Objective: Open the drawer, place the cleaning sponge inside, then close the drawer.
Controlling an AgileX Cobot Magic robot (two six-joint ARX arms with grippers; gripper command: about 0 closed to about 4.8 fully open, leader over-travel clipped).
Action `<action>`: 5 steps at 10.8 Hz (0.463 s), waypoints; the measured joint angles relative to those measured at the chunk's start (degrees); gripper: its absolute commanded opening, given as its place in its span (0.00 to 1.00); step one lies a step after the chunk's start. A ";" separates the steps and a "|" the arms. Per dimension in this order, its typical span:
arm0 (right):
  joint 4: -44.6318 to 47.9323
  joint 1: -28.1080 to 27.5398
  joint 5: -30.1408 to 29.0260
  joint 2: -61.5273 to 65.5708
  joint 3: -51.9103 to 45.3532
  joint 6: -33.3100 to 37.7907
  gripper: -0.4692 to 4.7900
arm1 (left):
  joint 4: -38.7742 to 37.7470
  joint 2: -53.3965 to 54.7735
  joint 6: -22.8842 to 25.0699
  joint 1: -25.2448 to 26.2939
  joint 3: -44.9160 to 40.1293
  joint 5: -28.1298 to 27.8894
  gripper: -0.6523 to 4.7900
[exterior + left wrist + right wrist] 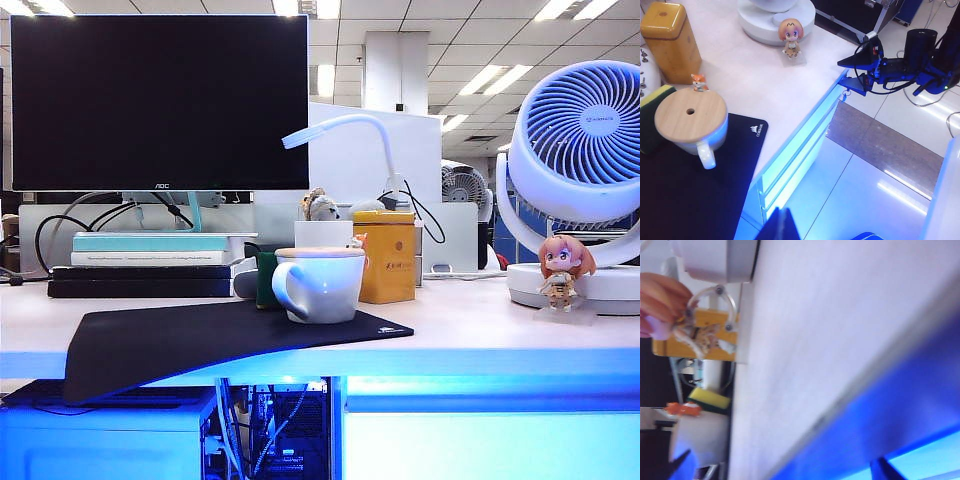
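While neither arm shows up in the exterior view, the desk is all there: a white mug point(320, 283) sits on the black mouse pad point(220, 340), with a yellow tin box point(386, 256) just behind it to the right and a dark green sliver of the cleaning sponge point(265, 279) poking out right beside the mug's left side. The drawer point(490, 440) is the pale blue-white front under the desk edge on the right, flush and closed. A boxy computer case point(100, 440) glows blue on the lower left. An anime figurine point(564, 270) stands by the big white fan point(580, 150).

Left wrist view looks down on the desk corner. The mug has a wooden lid point(690, 115), and the cleaning sponge point(652, 117) lies touching the mug on the side away from the handle, green layer and yellow foam both visible. The drawer point(800, 155) fronts run along the glowing desk edge, still closed. The left gripper point(782, 227) is only a dark tip at the frame edge, pinched all the way together with nothing in it. The right gripper point(852, 74) hovers just off the desk's far corner, jaws spread wide, holding nothing.

Right wrist view is blurry, mostly tabletop point(830, 330). The right gripper's fingertips point(682, 460) barely peek in, wide apart. The sponge point(712, 399) shows far off, past the figurine point(695, 322).
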 measured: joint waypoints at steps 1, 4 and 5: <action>0.20 0.00 0.37 -0.02 -0.39 -0.55 1.00 | 0.04 0.00 0.00 0.00 0.00 0.00 0.11; 0.48 -0.22 0.46 -2.93 -5.49 -2.78 1.00 | 0.15 0.00 0.00 0.00 0.00 0.00 0.11; 0.63 -0.22 0.81 -4.24 -6.47 -3.23 1.00 | 0.20 0.00 0.00 0.02 0.00 -0.02 0.11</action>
